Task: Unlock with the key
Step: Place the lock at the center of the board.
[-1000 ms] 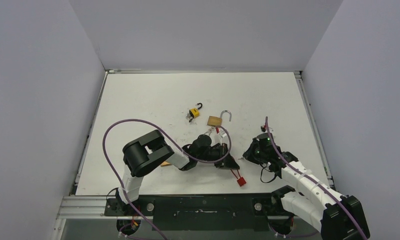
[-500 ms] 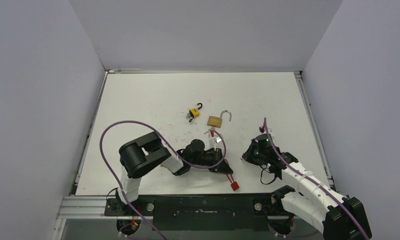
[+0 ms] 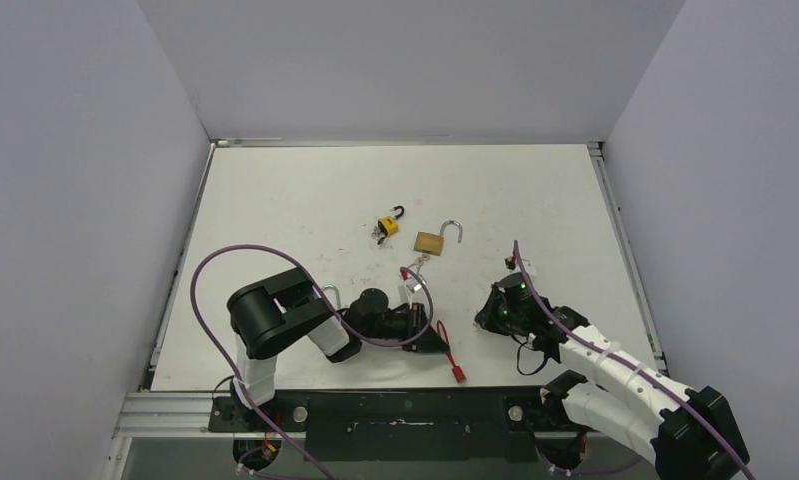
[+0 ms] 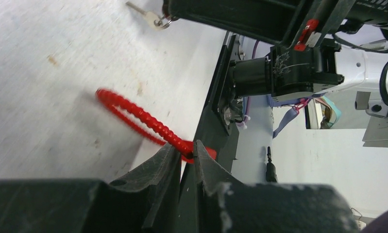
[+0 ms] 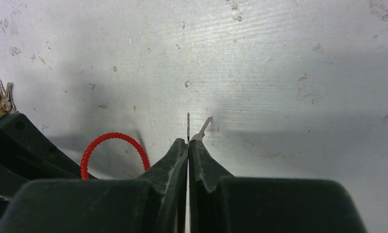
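Note:
A brass padlock [image 3: 430,241] lies mid-table with its shackle swung open. A small yellow padlock [image 3: 386,224], also open, sits left of it. Silver keys [image 3: 410,273] lie on the table just below the brass lock; one key [image 4: 150,17] shows at the top of the left wrist view. My left gripper [image 3: 437,338] [image 4: 187,144] lies low near the front edge, its jaws pinching a red ribbed cord [image 4: 143,119] that ends in a red padlock body. My right gripper [image 3: 485,316] [image 5: 188,141] is shut just above the bare table, right of the cord loop [image 5: 115,137].
A thin dark sliver and a silver key's end [image 5: 204,128] stick out past the right fingertips. The table's front edge and black mounting rail [image 3: 415,410] run close behind the left gripper. A silver arc [image 3: 328,291] peeks out beside the left forearm.
The left arm has drawn back toward the front edge and leftward, dragging the red cord and padlock body with it. The right gripper has edged slightly left.

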{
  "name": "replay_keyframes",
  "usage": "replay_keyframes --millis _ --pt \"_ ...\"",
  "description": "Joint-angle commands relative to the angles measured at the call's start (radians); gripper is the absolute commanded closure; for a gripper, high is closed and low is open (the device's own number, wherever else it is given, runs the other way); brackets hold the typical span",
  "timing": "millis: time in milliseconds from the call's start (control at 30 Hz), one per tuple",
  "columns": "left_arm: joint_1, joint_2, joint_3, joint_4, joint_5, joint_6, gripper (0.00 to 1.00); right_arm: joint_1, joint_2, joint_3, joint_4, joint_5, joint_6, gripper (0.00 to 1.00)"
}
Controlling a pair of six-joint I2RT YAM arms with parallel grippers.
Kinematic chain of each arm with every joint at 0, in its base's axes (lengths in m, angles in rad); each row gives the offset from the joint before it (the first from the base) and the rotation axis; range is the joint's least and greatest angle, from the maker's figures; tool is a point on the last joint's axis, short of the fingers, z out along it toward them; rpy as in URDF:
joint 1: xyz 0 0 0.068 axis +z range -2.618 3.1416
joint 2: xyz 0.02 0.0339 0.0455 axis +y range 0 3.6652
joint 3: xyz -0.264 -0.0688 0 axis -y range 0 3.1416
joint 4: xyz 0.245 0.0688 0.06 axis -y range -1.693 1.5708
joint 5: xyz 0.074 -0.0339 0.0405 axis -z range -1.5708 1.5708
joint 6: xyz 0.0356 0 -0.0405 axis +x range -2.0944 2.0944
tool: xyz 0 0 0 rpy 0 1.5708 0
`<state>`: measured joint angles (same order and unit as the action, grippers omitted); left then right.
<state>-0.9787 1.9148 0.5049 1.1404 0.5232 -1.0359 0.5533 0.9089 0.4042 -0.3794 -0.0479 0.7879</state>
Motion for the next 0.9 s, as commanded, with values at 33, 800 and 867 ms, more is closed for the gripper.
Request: replay_keyframes --millis 33,800,867 --pt "0.014 -0.02 -0.063 0.103 -0.029 0.005 0.86 0.02 0.008 0.043 0.024 0.043 0.022 1.0" --pt "-0.054 -0.343 0.298 -1.384 -0.596 0.041 0.29 0.033 -0.079 -0.012 0.042 0.075 0.032 1.0" --pt "-0.101 -0.32 0.371 -1.458 -0.626 0.05 0.29 0.033 -0.116 -0.027 0.041 0.077 0.031 1.0"
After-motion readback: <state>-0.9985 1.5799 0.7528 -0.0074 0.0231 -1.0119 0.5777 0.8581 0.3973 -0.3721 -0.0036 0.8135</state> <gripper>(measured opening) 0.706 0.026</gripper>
